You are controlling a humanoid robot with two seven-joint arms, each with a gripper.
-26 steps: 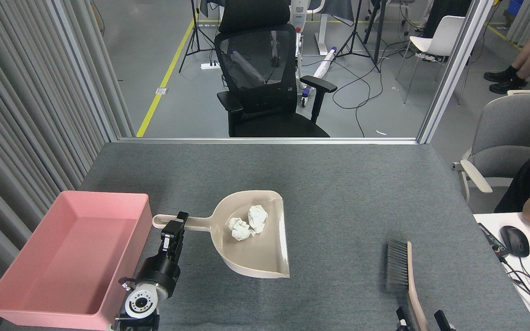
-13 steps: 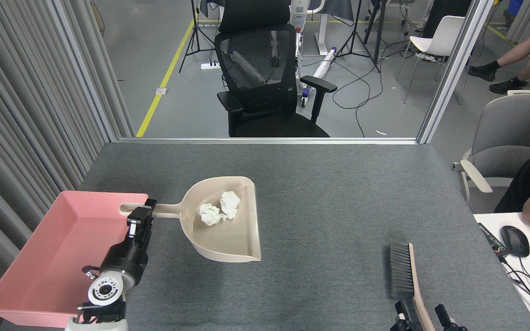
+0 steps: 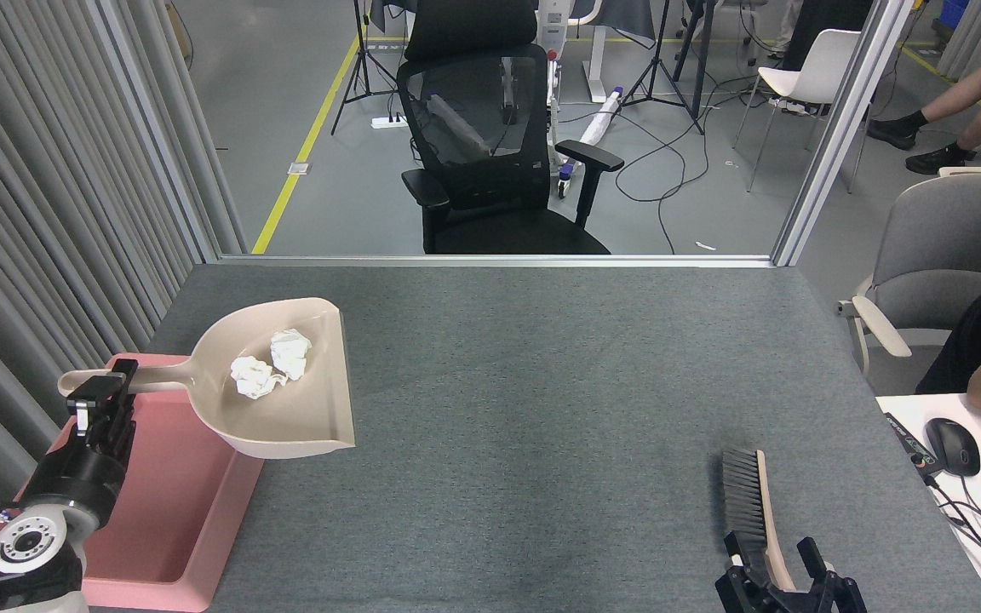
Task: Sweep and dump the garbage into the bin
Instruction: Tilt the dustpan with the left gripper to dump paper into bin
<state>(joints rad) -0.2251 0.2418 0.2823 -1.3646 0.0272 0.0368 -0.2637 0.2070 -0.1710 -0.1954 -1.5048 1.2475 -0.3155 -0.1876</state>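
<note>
Two crumpled white wads of garbage (image 3: 269,364) lie in the pan of a beige dustpan (image 3: 286,409). My left gripper (image 3: 106,387) is shut on the dustpan's handle and holds it lifted, roughly level, over the right part of the pink bin (image 3: 192,511) at the table's left edge. The pan covers the bin's far right corner. At the bottom right my right gripper (image 3: 776,575) is wide open around the handle of a brush (image 3: 750,507), whose dark bristles point to the left, low over the table.
The grey felt table (image 3: 542,383) ends at a metal rail at the back. A grey curtain hangs along the left. A black office chair (image 3: 490,145) stands behind the table. At the right are a person's arm, a mouse (image 3: 952,446) and a keyboard.
My left gripper has carried the dustpan with both wads to the left and slightly away, from the table's middle to above the bin. The right gripper has come further into view.
</note>
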